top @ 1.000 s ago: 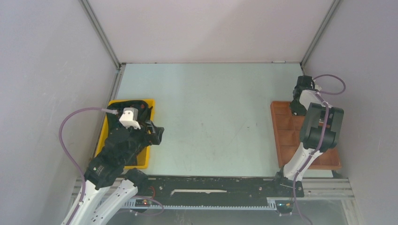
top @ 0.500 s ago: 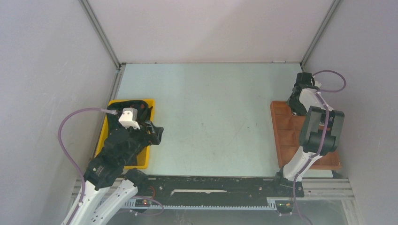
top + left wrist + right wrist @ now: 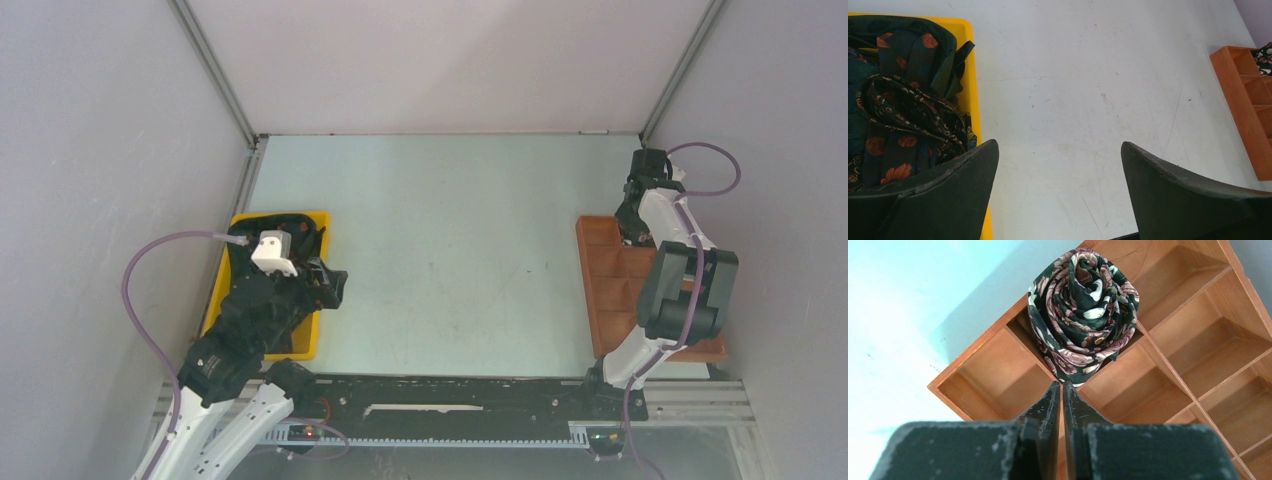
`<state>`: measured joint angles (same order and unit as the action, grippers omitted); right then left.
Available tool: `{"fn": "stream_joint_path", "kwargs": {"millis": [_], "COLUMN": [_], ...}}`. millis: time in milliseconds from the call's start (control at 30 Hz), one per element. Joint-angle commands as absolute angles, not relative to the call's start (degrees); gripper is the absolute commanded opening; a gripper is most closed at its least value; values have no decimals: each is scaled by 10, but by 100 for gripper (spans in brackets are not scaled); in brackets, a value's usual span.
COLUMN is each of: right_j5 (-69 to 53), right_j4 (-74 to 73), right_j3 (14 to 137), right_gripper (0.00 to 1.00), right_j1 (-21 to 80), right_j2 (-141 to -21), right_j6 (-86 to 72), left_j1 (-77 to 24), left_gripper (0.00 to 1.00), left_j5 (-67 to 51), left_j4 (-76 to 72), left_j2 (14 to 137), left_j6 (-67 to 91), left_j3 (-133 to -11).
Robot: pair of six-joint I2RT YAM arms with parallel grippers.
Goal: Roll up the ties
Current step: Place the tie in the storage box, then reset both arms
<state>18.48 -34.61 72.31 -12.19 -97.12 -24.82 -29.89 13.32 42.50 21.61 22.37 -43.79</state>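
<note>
At the right side of the worktop (image 3: pixel 1088 90), one rolled tie (image 3: pixel 1083 305) is sitting upright in a compartment of the wooden box (image 3: pixel 993 385), just beside a bare corner compartment. The right claw (image 3: pixel 1060 386) is hovering just short of the roll, its fingers pressed together with nothing between them. Over on the left, the remaining ties (image 3: pixel 908 100) are lying tangled in the yellow bin (image 3: pixel 973 90), and the left claw (image 3: pixel 1059 146) is hanging spread wide beside the bin's rim, holding nothing.

These ties are looking light, thin and limp, so a pinch mid-length would probably be leaving both ends drooping and dragging neighbours along. Taking one by a free end or an exposed fold lying on top of the heap seems the better hold. The fabric is likely smooth and slippery, so a firm pinch may be needed, and a finished roll may be wanting to spring loose unless a compartment's walls are hemming it in.
</note>
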Motion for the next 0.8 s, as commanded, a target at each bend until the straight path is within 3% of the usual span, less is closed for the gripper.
{"fn": "stream_joint_path", "kwargs": {"millis": [0, 500, 767], "right_j5": [204, 178, 176], "right_j4": [-329, -283, -318], "right_j3": [718, 706, 705], "right_gripper": [6, 3, 4], "right_j1": [-129, -151, -123], "right_j2": [-974, -1045, -967], "right_j6": [-249, -249, -252], "left_j1": [-302, -303, -303], "left_gripper": [98, 98, 98], "left_j5": [140, 141, 139], "left_j4": [407, 409, 409], "left_j2": [212, 219, 226], "left_j6": [211, 211, 211], "left_j3": [-427, -427, -428]}}
